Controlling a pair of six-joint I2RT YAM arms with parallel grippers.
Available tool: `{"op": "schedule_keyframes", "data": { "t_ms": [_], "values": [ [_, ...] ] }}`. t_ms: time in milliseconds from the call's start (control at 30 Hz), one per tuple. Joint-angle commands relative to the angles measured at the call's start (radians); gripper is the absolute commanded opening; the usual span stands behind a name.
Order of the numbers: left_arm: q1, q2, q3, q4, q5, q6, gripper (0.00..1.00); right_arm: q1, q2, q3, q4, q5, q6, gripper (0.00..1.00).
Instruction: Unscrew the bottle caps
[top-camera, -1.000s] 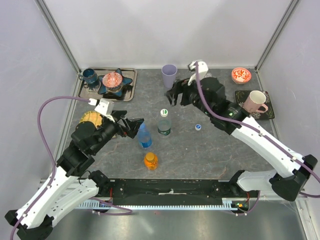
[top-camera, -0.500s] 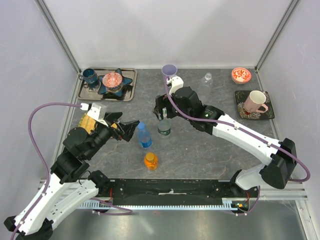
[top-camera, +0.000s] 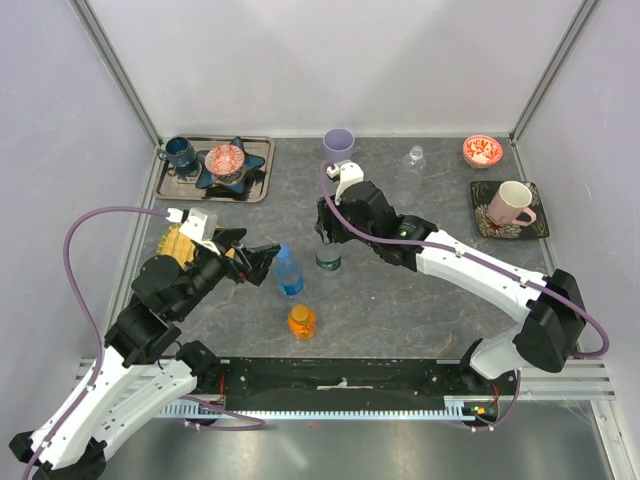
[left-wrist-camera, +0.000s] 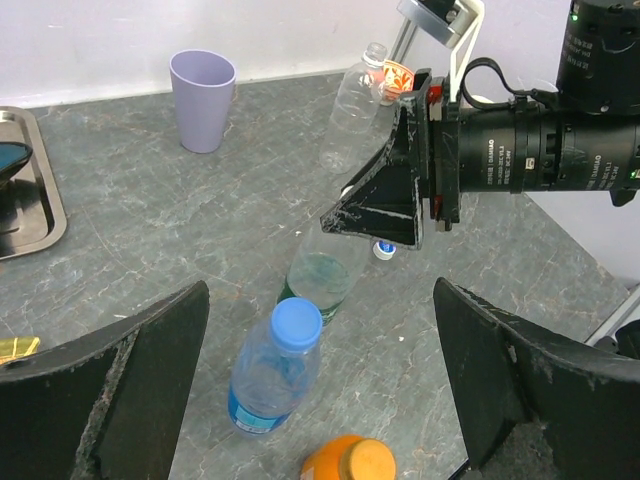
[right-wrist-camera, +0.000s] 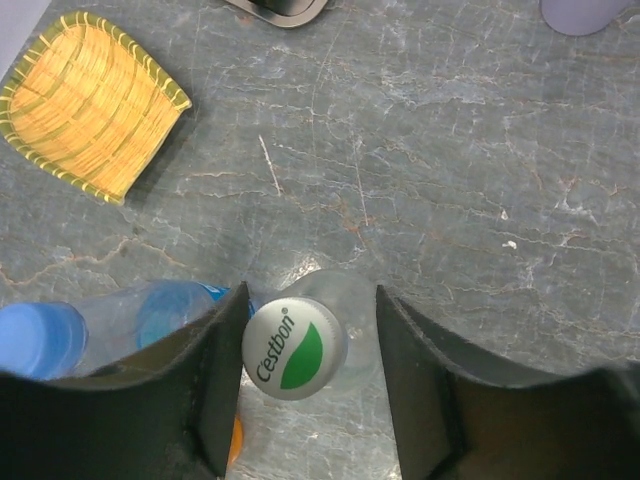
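right gripper (right-wrist-camera: 310, 312): jaws apart, straddling white-green cap (right-wrist-camera: 294, 348), gap at 3 o'clock | green bottle (top-camera: 327, 261): standing mid-table, blue bottle (top-camera: 289, 275) at its 8 o'clock | left gripper (left-wrist-camera: 320, 330): wide apart, empty | handling: light, thin bottle likely spins; pinch cap's rim

Left tool (top-camera: 266, 259) spread wide, held level; right tool (top-camera: 325, 236) tilted well off vertical, fingers partly parted
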Motion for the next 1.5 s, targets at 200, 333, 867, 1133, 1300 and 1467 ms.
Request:
{"op": "schedule_keyframes", "data": {
  "t_ms": [200,333,867,1133,1300,1467],
  "values": [
    [-0.001,0.04,0.023,0.068,-0.043,0.034,1.0,0.003,-0.164,0.024,0.001,0.121,-0.001,0.36],
    [-0.001,0.113,0.087,0.12,-0.081,0.068,1.0,0.002,-0.272,0.068,-0.051,0.181,0.025,0.3],
    [0.226,0.607,0.678,0.163,0.73,-0.057,0.99,-0.263,-0.37,0.239,-0.151,-0.458,0.215,0.0],
    [0.237,0.723,0.572,0.481,1.222,-0.371,1.0,-0.317,-0.407,0.2,0.055,-0.753,0.314,0.0],
    [0.237,0.7,0.54,0.406,1.197,-0.286,1.0,-0.317,-0.398,0.225,0.106,-0.804,0.342,0.0],
    [0.229,0.68,0.516,0.403,1.193,-0.256,1.0,-0.316,-0.376,0.256,0.11,-0.808,0.336,0.0]
  ]
}}
